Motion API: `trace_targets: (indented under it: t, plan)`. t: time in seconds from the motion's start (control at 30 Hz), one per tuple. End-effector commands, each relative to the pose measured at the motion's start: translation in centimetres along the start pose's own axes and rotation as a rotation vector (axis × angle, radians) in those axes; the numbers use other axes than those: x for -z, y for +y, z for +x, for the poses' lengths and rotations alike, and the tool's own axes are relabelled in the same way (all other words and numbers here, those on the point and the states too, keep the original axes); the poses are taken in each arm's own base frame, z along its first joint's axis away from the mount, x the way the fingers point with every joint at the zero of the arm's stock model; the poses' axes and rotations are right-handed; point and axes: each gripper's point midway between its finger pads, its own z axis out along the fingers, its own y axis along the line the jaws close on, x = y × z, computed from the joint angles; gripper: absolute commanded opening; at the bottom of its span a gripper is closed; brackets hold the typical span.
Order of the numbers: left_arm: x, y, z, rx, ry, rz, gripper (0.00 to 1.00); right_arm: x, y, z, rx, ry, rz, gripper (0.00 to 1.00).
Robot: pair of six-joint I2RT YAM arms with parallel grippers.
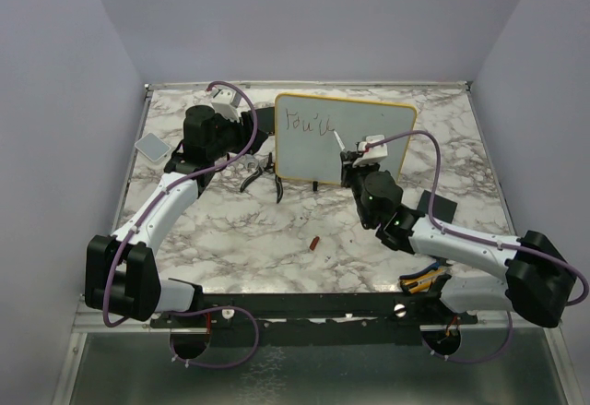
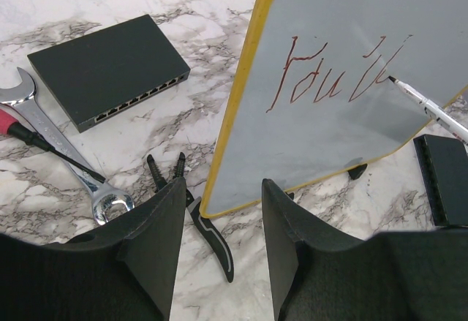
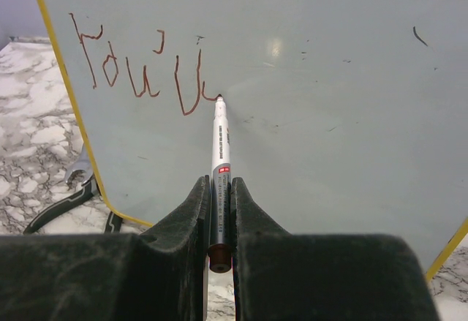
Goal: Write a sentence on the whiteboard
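"Where do I stand, seen from above?"

"The whiteboard (image 1: 313, 160) stands upright toward the back of the table, near the middle. The sentence (image 1: 306, 125) is only begun, in the top left corner. Your right gripper (image 1: 353, 154) is clamped on the marker (image 1: 339, 140)."

"And the left wrist?"

"Your left gripper (image 2: 223, 188) has its fingers apart and holds nothing, just before the board's left edge. Pliers (image 2: 208, 229) lie at that corner. A wrench (image 2: 40, 120), a screwdriver (image 2: 6, 122) and a black box (image 2: 102, 69) lie further left, so none of them is between pen and board. A black block (image 2: 442, 178) lies near the small foot (image 2: 357, 172)."

"The right wrist?"

"The tip appears to touch the board at the end of the rightmost stroke. I'd judge that light, even pressure matters most — the board only rests on its feet, so a hard push could tip it or slide it. Write rightward; the surface there is bare except for a stray mark (image 3: 419, 36)."
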Motion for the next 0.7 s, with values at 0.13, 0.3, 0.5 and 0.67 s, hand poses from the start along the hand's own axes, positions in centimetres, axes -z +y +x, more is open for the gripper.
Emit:
trace_targets:
  t: [0.13, 0.3, 0.5, 0.67]
  plan:
    - [0.5, 0.2, -0.7, -0.016, -0.027, -0.010, 0.47, 0.0, -1.0, -1.8, 0.000, -0.043, 0.050, 0.00]
    - [0.4, 0.2, -0.6, -0.015, -0.026, -0.010, 0.47, -0.5, -0.2, -2.2, -0.005, -0.055, 0.029, 0.00]
    - [0.4, 0.2, -0.6, -0.015, -0.026, -0.011, 0.47, -0.8, 0.4, -2.4, -0.010, -0.062, 0.011, 0.00]
    - [0.4, 0.2, -0.6, -0.016, -0.026, -0.011, 0.47, -0.9, 0.7, -2.3, -0.007, -0.060, 0.000, 0.00]
